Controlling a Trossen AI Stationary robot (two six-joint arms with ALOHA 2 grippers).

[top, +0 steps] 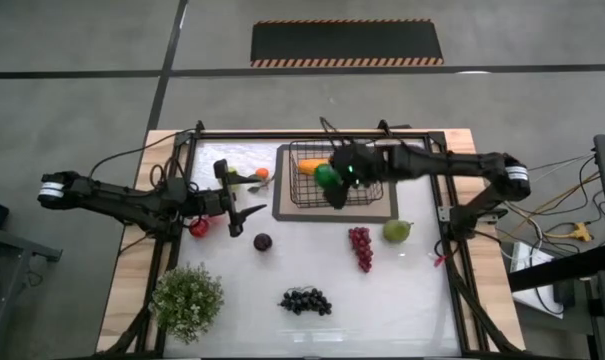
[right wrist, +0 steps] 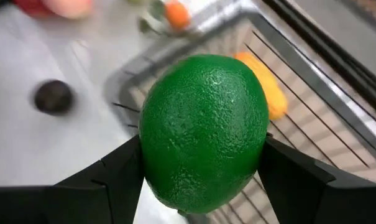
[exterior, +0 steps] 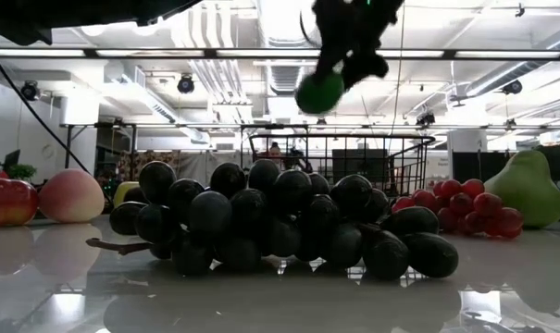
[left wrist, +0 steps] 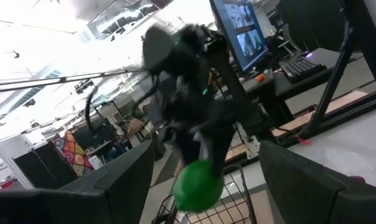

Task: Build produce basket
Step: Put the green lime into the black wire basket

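My right gripper (top: 334, 180) is shut on a round green fruit with pitted skin (right wrist: 203, 130), above the left part of the black wire basket (top: 367, 192). An orange-yellow fruit (right wrist: 262, 84) lies inside the basket. In the low view the green fruit (exterior: 318, 92) hangs high above the basket (exterior: 391, 153). My left gripper (top: 237, 192) is open and empty, left of the basket, above the table. On the table lie a red apple (top: 199, 228), a dark plum (top: 263, 241), red grapes (top: 361, 246), a green pear (top: 397, 231) and dark grapes (top: 305, 300). My right gripper pinches the green fruit between its two fingers, one finger (right wrist: 113, 180) on each of two opposite sides (right wrist: 151, 149). The fingers slant down from the table's right. The fruit is lifted clear and hangs below the fingers, above the basket.
The basket stands on a flat dark-edged tan mat (top: 387, 208). A small orange fruit (top: 261, 173) lies left of the basket. A bushy potted plant (top: 187, 300) stands at the near left. A peach (exterior: 71, 196) shows in the low view. A black frame (top: 450, 250) borders the white tabletop.
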